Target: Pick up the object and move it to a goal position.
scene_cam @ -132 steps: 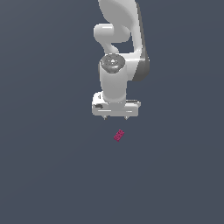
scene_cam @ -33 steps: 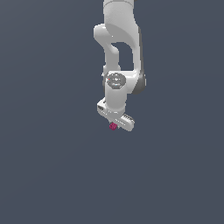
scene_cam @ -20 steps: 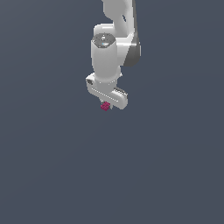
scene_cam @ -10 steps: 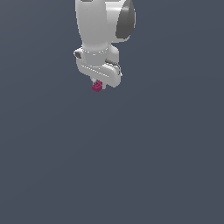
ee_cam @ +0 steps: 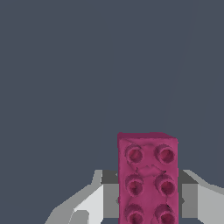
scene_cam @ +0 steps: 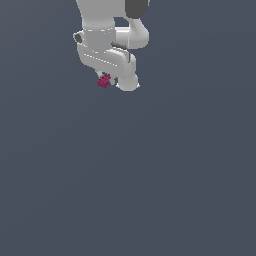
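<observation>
Since the earlier exterior frames the white arm has swung up and toward the exterior view's left, and the tiny magenta-pink studded rectangular brick (scene_cam: 103, 81) — once lying loose on the dark grey bench (scene_cam: 150, 190) below the tool — now rides with it, high in the frame and well clear of the surface. That suggests the pick is done and the carry toward the goal is under way; no goal marker shows in either view, so how far remains cannot be told. The white two-fingered tool (scene_cam: 108, 81) is clamped on the brick: in the wrist view the brick (ee_cam: 148, 179) sits between the two pale fingers (ee_cam: 87, 203), which press on its long sides. Its long axis runs at right angles to the way the fingers point — slanting from lower left to upper right in the exterior view — and its studded face, two studs across, is turned to the wrist camera. One end projects from between the fingers.
</observation>
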Robot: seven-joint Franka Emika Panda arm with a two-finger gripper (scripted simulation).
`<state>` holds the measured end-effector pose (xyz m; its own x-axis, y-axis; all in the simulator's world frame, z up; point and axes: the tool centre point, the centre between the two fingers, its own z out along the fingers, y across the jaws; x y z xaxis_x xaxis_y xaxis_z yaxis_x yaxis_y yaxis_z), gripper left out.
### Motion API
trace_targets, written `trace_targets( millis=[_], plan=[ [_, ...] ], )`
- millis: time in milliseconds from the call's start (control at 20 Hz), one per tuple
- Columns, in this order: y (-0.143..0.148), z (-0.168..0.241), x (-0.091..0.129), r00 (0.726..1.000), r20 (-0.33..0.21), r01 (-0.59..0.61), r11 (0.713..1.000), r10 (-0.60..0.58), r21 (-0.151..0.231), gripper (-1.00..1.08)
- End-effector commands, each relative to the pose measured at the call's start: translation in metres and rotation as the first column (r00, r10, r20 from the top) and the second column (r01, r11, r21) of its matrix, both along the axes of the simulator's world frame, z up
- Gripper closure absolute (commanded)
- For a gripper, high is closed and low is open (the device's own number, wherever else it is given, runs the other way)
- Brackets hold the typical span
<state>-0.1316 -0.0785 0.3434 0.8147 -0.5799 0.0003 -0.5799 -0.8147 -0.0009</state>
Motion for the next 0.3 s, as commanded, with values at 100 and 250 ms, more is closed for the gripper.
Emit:
trace_targets(
  millis=[100, 250],
  plan=[
    [-0.0040, 0.0121, -0.0036, 1.000, -0.001, -0.001, 1.000, 0.001, 0.000, 1.08],
    [-0.0044, 0.0142, -0.0039, 1.000, -0.001, -0.002, 1.000, 0.002, -0.001, 1.08]
  ],
)
